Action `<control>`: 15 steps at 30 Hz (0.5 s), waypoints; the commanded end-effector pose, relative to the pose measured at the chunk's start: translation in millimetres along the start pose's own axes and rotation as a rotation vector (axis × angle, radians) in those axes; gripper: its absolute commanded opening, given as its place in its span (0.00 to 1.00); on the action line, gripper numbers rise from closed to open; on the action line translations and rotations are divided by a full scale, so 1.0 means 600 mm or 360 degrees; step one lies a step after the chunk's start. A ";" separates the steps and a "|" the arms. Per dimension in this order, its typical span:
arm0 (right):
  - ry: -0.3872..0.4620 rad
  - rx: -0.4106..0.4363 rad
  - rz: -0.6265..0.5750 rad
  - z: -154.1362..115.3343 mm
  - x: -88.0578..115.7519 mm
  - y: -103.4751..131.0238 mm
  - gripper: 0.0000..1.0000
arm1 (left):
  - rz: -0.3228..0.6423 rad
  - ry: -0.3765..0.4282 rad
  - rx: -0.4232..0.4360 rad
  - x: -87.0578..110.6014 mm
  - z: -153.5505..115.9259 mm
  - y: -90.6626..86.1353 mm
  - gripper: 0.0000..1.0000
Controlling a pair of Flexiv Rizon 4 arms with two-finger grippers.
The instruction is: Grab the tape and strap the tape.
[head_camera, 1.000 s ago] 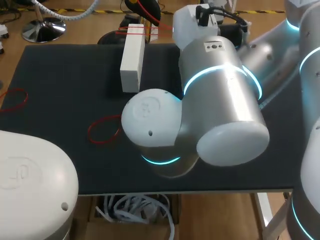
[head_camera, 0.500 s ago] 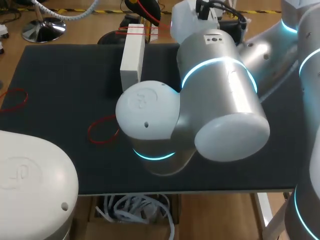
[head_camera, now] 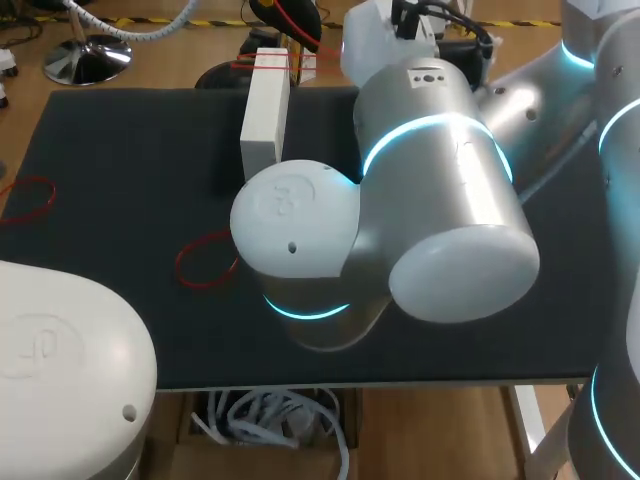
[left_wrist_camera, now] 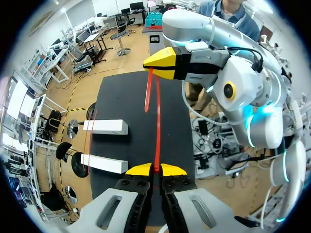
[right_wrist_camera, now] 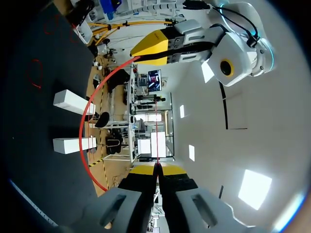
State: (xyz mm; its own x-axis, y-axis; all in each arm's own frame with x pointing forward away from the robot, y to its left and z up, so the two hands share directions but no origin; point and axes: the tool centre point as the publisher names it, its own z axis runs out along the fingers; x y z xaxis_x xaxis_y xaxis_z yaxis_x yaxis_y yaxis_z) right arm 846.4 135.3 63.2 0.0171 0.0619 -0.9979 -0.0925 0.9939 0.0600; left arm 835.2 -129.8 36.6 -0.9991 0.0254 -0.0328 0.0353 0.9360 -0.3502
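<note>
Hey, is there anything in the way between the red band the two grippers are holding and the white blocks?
Nothing visible. The left gripper and right gripper hold the band slack, and only bare mat lies between it and the blocks.

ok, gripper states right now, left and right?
Left gripper: shut on the red rubber band.
Right gripper: shut on the same red rubber band, hanging slack between the two.
</note>
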 end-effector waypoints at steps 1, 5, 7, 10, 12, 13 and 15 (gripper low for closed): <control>0.0004 0.0005 -0.0005 -0.003 -0.004 0.002 0.00 | -0.0002 -0.0001 -0.0006 0.001 -0.001 -0.001 0.00; 0.0004 0.0005 -0.0005 -0.003 -0.004 0.002 0.00 | -0.0002 -0.0001 -0.0006 0.001 -0.001 -0.001 0.00; 0.0004 0.0005 -0.0005 -0.003 -0.004 0.002 0.00 | -0.0002 -0.0001 -0.0006 0.001 -0.001 -0.001 0.00; 0.0004 0.0005 -0.0005 -0.003 -0.004 0.002 0.00 | -0.0002 -0.0001 -0.0006 0.001 -0.001 -0.001 0.00; 0.0004 0.0005 -0.0005 -0.003 -0.004 0.002 0.00 | -0.0002 -0.0001 -0.0006 0.001 -0.001 -0.001 0.00; 0.0000 0.0028 -0.0013 -0.003 -0.005 0.005 0.00 | -0.0002 -0.0001 -0.0006 0.001 -0.001 -0.001 0.00; -0.0007 0.0068 -0.0033 -0.005 -0.008 0.008 0.00 | -0.0002 -0.0001 -0.0006 0.001 -0.001 -0.001 0.00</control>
State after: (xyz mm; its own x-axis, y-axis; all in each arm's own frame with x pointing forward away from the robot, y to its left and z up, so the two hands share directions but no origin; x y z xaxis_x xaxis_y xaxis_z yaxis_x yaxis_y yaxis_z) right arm 845.3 131.1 63.9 0.0212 0.0478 -0.9986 -0.0722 0.9963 0.0462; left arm 835.2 -129.8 36.6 -0.9991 0.0254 -0.0328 0.0353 0.9360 -0.3503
